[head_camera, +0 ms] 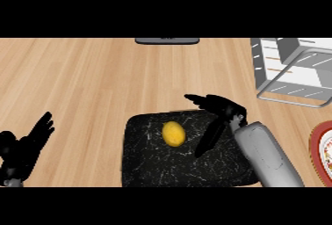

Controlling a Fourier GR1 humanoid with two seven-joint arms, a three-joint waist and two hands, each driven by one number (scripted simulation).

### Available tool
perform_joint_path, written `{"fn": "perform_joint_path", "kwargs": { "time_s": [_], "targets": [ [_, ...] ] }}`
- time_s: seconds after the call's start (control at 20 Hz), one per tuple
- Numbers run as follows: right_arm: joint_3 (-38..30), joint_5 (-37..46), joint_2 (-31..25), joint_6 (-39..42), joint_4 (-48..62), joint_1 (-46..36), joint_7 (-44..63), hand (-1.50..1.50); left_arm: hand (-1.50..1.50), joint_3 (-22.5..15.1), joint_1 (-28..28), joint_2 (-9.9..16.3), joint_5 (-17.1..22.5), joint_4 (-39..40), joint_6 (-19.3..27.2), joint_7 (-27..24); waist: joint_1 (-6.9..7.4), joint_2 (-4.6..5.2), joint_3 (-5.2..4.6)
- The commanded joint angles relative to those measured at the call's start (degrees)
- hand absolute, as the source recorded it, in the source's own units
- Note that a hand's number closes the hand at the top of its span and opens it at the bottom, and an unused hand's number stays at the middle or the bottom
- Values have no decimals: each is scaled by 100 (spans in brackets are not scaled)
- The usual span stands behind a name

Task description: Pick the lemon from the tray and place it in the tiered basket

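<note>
Yellow lemon (173,133) lying on a black, white-veined tray (149,167) in the lower centre of the frame, slightly left of the tray's middle and in its upper half. The tray rests on a light wooden counter (91,83) that fills most of the view.

Right hand (220,115): enters from the lower right on a grey forearm (267,156) and sits over the tray's upper right part. Its fingers are spread and mostly straight, some pointing toward the upper left, and one long finger (209,138) angling down toward the lower left across the tray surface. The hand holds nothing; the lemon lies just beside it to the left, with a visible gap between fruit and fingers.

Left hand (23,147): at the lower left edge of the frame, off the tray and over the counter, open with fingers pointing up and to the right, holding nothing.

Tiered basket (295,70): a grey and white wire-framed structure in the upper right corner, well apart from the tray and partly cut off by the frame edge.

Other items: a dark flat object (167,40) at the top centre edge, and a red-rimmed plate (319,151) cut off at the right edge, just beside the right forearm.
</note>
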Motion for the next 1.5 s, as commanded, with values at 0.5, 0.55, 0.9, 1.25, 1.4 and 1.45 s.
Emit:
{"fn": "perform_joint_path", "kwargs": {
  "time_s": [0.5,0.55,0.9,1.25,1.4,1.45],
  "targets": [
    [-152,908,687,-131,451,92,-584,-150,0,258,135,-411,-418,-488,-174,305,5,-2,1],
    [217,945,733,-624,842,-22,-806,-150,0,497,-156,-89,-265,106,-523,65,14,5,0],
    [433,577,740,-718,836,-32,-644,-150,0,429,133,-529,-497,-25,-443,-51,13,1,0],
    [832,446,741,-1174,1626,-321,-1115,-150,0,429,-76,-620,-704,-212,-315,272,31,6,1],
    [761,740,740,-892,1416,158,-1394,-150,0,447,-74,-734,-842,126,-223,-83,-14,3,-1],
    [1026,401,740,-1039,1768,-138,-1456,-150,0,592,-238,-486,-653,83,-465,98,29,11,0]
  ]
}}
